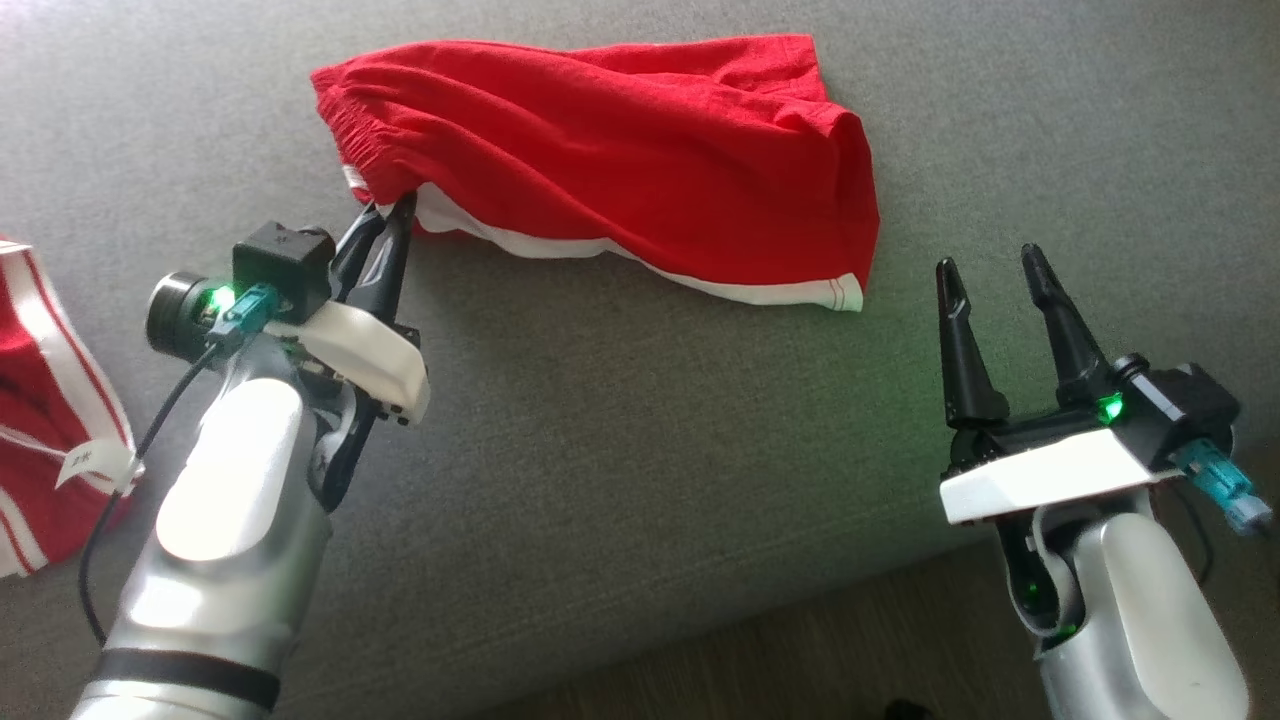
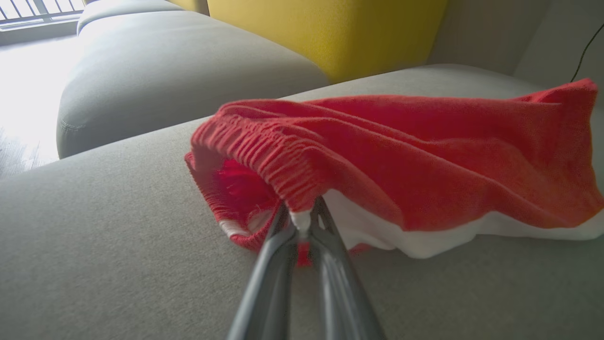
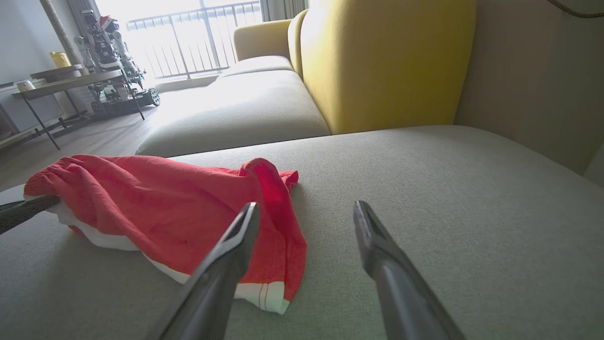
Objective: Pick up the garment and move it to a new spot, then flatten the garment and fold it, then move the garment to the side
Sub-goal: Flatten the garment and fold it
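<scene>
L pincer (image 1: 392, 212) nipping red garment (image 1: 620, 150) waistband (grey cushion (image 1: 640, 450)), R pincer (image 1: 992, 268) agape

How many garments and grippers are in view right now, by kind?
Garments: 2 (red shorts, red-and-white striped garment at the head view's left edge)
Grippers: 2 (left gripper shut on the shorts' waistband, right gripper open)
Total: 4
</scene>
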Controlling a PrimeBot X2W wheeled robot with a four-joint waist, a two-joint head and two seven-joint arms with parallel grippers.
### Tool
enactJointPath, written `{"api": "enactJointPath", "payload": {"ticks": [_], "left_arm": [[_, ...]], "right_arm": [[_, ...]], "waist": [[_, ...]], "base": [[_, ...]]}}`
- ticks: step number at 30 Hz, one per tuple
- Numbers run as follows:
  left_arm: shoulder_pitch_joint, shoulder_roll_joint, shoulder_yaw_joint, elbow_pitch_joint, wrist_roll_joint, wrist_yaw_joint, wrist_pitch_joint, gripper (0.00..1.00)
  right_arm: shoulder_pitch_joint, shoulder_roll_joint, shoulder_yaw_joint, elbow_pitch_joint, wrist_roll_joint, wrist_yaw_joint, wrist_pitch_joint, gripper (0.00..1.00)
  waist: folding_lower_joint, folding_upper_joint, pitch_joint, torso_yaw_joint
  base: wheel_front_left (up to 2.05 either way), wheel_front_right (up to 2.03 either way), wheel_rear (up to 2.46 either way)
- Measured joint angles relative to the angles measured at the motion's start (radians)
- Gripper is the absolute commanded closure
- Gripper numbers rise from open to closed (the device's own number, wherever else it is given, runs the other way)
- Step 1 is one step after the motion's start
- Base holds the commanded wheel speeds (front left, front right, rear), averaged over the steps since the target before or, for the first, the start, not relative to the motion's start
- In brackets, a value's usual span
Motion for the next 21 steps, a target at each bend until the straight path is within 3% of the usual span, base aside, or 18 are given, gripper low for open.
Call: {"api": "enactJointPath", "payload": {"ticks": [5,15,19,21], "left_arm": [[0.009,0.023,-0.034,-0.043,-0.004,0.000,0.000,1.00],[0.109,0.067,-0.108,-0.179,-0.003,0.000,0.046,1.00],[0.122,0.079,-0.142,-0.235,-0.002,0.000,0.082,1.00],[0.133,0.082,-0.166,-0.257,-0.004,-0.002,0.100,1.00]], "right_arm": [[0.001,0.000,0.007,0.044,0.004,0.000,0.000,0.00],[-0.006,0.001,0.020,0.281,0.169,0.000,0.000,0.00],[-0.050,0.001,0.039,0.391,0.305,0.000,0.000,0.00],[-0.085,0.001,0.072,0.424,0.470,0.000,0.000,0.00]], "waist": [[0.0000,0.0000,-0.029,0.017],[0.0000,0.0000,-0.075,0.072],[0.0000,0.0000,-0.079,0.101],[0.0000,0.0000,-0.078,0.116]], "base": [[0.00,0.00,0.00],[0.00,0.00,0.00],[0.00,0.00,0.00],[0.00,0.00,0.00]]}}
